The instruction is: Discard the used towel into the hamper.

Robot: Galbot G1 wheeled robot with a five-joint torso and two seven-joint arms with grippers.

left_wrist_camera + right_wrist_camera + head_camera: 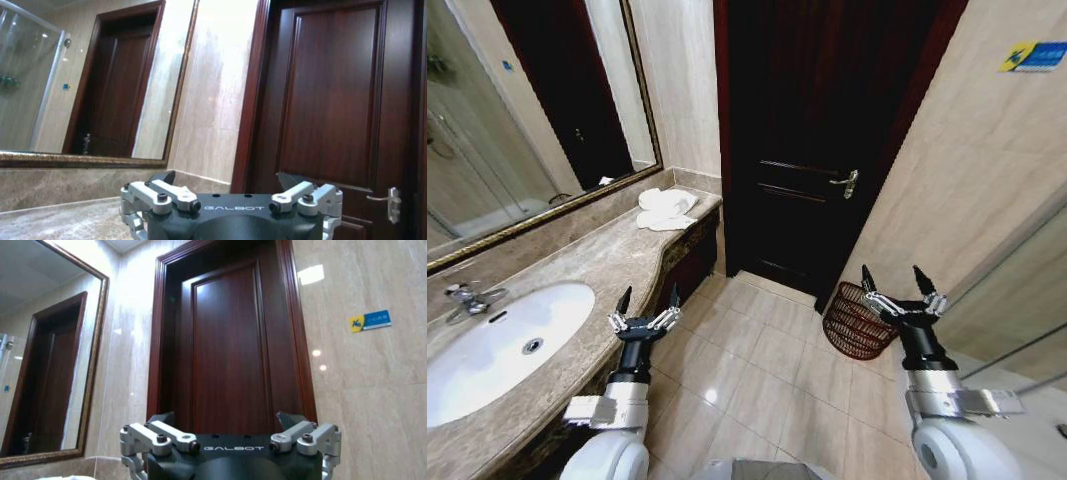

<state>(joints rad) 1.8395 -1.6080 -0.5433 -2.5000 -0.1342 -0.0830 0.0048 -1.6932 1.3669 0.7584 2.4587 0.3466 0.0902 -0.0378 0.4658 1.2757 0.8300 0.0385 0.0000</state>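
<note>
Two hands, left [225,178] and right [225,418], read "GALBOT".

Head view: high vantage, angled forward and down across a bathroom. Counter [577,270] runs along the frame's left, door [817,130] at upper centre, floor tiles [757,370] below; both arms rise from the bottom edge.

Left wrist view: low, close behind the left gripper [225,175], which sits at bottom centre. Faces level toward the door [333,100] at frame right, with the mirror [80,75] at left.

Right wrist view: low, tilted upward from behind the right gripper [227,415] at bottom centre. Door [227,340] in the middle, mirror [47,355] at left, blue wall sign [371,320] at upper right.

Shared: all three views take in the door and mirror; the sign [1033,55] appears upper right in the head view too.
</note>
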